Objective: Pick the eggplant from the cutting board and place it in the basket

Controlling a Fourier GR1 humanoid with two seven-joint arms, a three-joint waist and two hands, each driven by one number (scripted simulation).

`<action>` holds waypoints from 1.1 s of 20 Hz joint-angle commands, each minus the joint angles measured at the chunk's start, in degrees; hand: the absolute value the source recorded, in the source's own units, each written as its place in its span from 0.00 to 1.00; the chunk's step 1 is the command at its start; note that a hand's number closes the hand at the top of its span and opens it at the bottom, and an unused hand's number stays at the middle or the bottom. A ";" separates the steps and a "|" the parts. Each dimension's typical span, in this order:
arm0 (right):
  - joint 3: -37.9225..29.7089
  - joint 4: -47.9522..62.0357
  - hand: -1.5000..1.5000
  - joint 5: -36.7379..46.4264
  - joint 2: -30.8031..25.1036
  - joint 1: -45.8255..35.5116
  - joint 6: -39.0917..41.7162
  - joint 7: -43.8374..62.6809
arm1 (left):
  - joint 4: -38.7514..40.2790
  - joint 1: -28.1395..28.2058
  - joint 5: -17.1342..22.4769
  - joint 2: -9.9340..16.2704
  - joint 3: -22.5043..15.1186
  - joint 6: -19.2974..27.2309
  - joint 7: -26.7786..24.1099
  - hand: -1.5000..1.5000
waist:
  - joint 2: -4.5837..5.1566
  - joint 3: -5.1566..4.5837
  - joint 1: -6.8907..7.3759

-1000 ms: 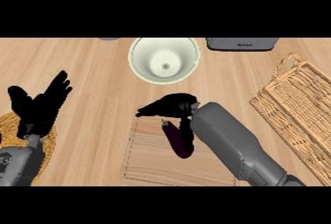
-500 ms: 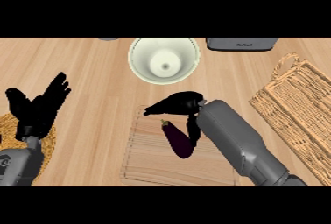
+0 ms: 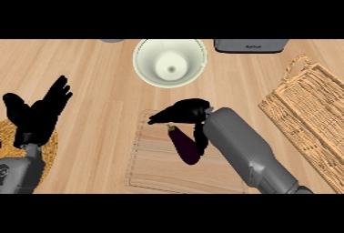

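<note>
On the pale wooden cutting board (image 3: 161,175) lies the dark purple elongated eggplant (image 3: 184,146), the right hand (image 3: 183,112) curled above its stem end without clasping it; fingers should enclose the body before transfer to the woven wicker basket (image 3: 310,119).

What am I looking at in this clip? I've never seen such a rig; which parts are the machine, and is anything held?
The camera sits at a humanoid robot's head, looking steeply down at a wooden counter. The grey forearms ending in black fingers are its arms. The left robot hand rests open at the left, above a woven mat. The right robot hand hangs over the stem end of a dark purple eggplant, which lies on a cutting board; it does not appear to be grasped yet. A wicker basket waits at the right, a cream bowl further back.
</note>
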 commanded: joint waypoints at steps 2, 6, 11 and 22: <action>0.96 -3.45 0.00 3.51 0.67 4.23 0.89 0.46 | 2.55 -0.16 -1.66 -0.89 0.73 -1.60 -1.97 0.50 | -0.06 -0.01 -0.32; 0.04 -2.42 0.00 6.28 0.24 3.81 -0.51 -0.58 | 1.93 0.98 -1.00 -1.16 2.22 -2.95 -1.23 0.50 | -0.05 0.00 -0.10; -1.84 -0.32 0.00 8.99 2.09 2.54 -2.68 -1.72 | 0.81 -1.78 -1.77 -1.49 3.01 -2.87 1.70 0.50 | -0.04 0.00 -0.08; 5.03 1.94 1.00 16.74 2.39 8.29 -10.80 -7.16 | -1.08 -0.12 -2.92 -1.78 4.26 -4.01 0.55 0.50 | 0.01 0.01 0.01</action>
